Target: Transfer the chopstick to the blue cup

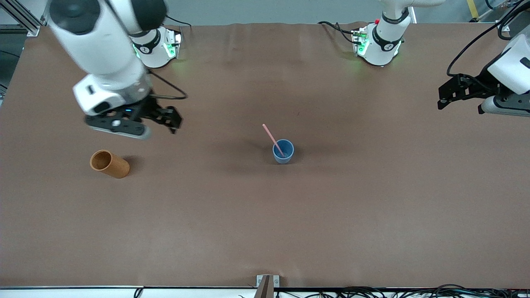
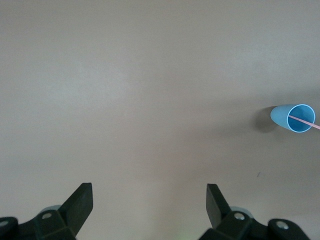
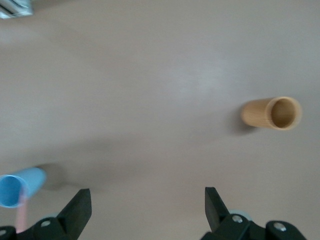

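Observation:
The blue cup (image 1: 283, 152) stands near the middle of the table. The pale pink chopstick (image 1: 271, 136) rests inside it, its upper end leaning out over the rim toward the right arm's end. My right gripper (image 1: 160, 121) hangs open and empty over bare table between the blue cup and an orange-brown cup. In the right wrist view the open right gripper (image 3: 148, 197) shows the blue cup (image 3: 20, 189) and chopstick (image 3: 21, 216) at the edge. My left gripper (image 1: 449, 99) waits open at the left arm's end. The left wrist view has that gripper (image 2: 149, 192) over bare table, the blue cup (image 2: 292, 119) and chopstick (image 2: 306, 121) far off.
An orange-brown cylindrical cup (image 1: 109, 164) sits toward the right arm's end, a little nearer to the front camera than the blue cup; it shows in the right wrist view too (image 3: 272, 113). A brown cloth (image 1: 265, 227) covers the table. A small metal bracket (image 1: 267, 283) sits at the front edge.

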Action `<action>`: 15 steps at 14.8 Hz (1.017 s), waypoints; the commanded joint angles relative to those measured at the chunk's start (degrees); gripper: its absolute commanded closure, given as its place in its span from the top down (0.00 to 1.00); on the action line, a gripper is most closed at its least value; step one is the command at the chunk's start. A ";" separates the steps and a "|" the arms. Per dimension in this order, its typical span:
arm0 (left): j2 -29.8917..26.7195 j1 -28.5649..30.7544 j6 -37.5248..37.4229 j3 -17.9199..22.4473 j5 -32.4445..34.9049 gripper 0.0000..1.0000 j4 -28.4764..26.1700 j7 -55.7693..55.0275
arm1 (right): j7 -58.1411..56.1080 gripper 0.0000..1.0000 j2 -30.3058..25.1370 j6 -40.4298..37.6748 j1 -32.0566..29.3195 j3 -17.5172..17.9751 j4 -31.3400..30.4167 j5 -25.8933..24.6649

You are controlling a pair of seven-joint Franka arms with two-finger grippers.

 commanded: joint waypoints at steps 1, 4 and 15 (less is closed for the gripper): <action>0.24 0.32 -0.10 -0.27 -0.30 1.00 0.91 -0.54 | -4.75 1.00 -10.13 2.16 -5.16 1.11 -13.15 0.21; 0.24 0.32 -0.10 -0.19 -0.30 1.00 0.91 -0.28 | -9.66 1.00 -15.24 2.25 -9.02 0.32 -18.69 0.21; 0.24 0.23 -0.01 -0.19 -0.21 1.00 0.91 -0.19 | -30.16 1.00 -15.87 0.06 -17.21 -8.03 -9.94 1.27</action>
